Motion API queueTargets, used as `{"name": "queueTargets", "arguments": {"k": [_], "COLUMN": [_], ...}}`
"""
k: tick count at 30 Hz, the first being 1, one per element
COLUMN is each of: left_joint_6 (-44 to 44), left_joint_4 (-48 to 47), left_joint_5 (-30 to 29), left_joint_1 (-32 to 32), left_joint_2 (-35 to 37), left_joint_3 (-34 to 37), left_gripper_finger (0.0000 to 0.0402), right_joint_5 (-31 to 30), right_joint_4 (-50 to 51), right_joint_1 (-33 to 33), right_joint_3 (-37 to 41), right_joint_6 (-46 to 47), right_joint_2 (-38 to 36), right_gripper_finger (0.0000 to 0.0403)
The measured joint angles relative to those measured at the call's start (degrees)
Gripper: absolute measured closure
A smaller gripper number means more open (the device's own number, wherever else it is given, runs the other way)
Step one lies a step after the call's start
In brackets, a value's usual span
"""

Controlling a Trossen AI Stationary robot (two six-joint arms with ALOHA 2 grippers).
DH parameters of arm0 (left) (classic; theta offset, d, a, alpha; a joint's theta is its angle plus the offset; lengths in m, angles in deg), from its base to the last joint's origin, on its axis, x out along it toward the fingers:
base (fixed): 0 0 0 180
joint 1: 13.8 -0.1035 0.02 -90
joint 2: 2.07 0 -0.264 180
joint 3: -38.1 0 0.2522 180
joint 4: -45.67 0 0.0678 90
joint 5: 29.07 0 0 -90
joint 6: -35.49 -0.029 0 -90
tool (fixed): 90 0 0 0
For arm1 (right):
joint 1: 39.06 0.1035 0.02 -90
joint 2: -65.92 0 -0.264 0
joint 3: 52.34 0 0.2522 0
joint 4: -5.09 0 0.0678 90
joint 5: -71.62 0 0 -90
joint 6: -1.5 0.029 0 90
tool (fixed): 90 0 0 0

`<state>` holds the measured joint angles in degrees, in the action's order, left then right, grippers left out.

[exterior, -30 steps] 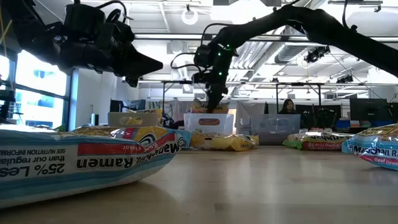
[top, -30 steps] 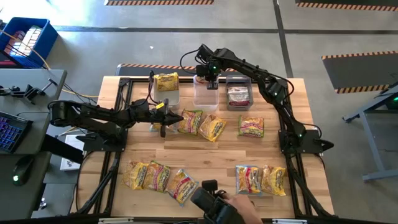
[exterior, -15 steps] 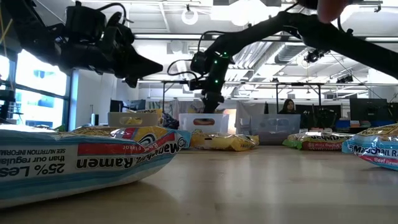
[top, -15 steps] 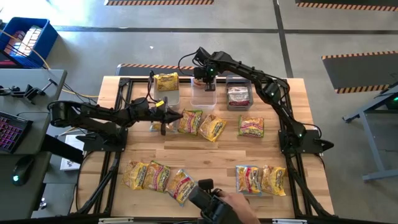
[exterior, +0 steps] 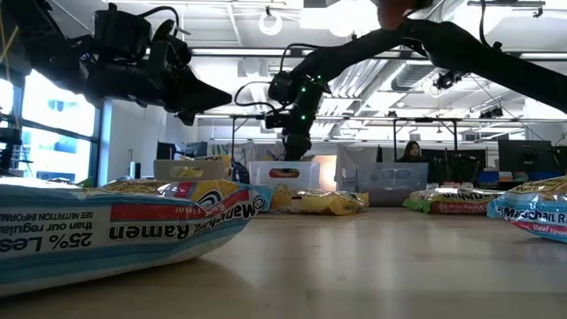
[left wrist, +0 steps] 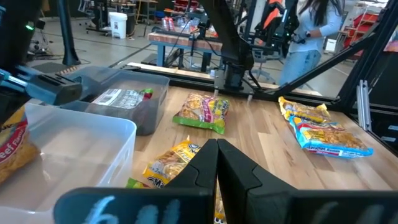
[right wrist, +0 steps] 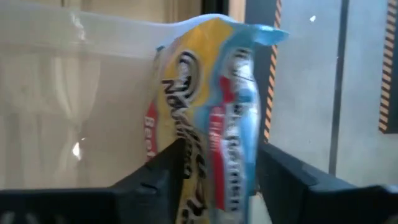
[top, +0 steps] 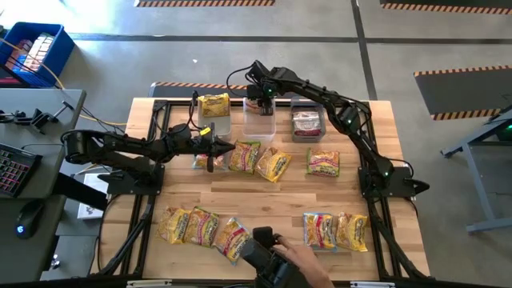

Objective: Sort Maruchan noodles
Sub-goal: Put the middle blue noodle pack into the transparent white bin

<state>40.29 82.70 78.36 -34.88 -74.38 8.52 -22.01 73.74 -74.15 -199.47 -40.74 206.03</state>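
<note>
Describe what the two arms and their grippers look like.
Both arms are dark, slim and jointed, with black cables looped along them. The right arm shows a small green light near its wrist. The left gripper has two matte black, wedge-shaped fingers; the right gripper has similar flat black fingers.

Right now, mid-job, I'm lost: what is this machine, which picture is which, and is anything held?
Two dark robot arms work at a wooden table, each ending in a two-finger gripper. One picture looks straight down, one looks level across the tabletop, and the other two come from cameras on the arms' wrists. Ramen packets lie across the middle and the near edge. At the far edge stand two clear bins and a dark bin. The left gripper is shut and empty, hovering near the middle packets. The right gripper reaches over the middle clear bin. A blue-and-yellow packet stands on edge right at its wrist camera, against the bin wall. Whether it is gripped, I cannot tell.
</note>
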Motion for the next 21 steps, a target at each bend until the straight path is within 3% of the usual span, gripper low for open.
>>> {"name": "queueTargets", "arguments": {"k": [5, 10, 16, 21], "left_joint_6": [-0.1, -0.3, -2.3, -4.7], "left_joint_4": [-0.3, -0.6, -0.7, -0.7], "left_joint_5": [0.0, 0.0, 0.0, 0.0], "left_joint_1": [0.0, 0.0, 0.0, 0.0], "left_joint_2": [0.0, 0.0, 0.0, 0.0], "left_joint_3": [0.0, 0.0, 0.0, 0.0], "left_gripper_finger": [0.0401, 0.0401, 0.0401, 0.0401], "right_joint_5": [0.2, 0.2, -1.1, -1.7], "right_joint_4": [-1.5, -1.5, 0.2, 0.9], "right_joint_1": [0.2, 0.3, 0.6, 0.5], "right_joint_3": [-1.3, -1.5, -1.6, -1.7], "right_joint_6": [-0.3, -0.5, 2.0, 5.4], "right_joint_2": [-0.5, -3.1, -7.6, -11.7], "right_gripper_finger": [0.0183, 0.0172, 0.0177, 0.0215]}}
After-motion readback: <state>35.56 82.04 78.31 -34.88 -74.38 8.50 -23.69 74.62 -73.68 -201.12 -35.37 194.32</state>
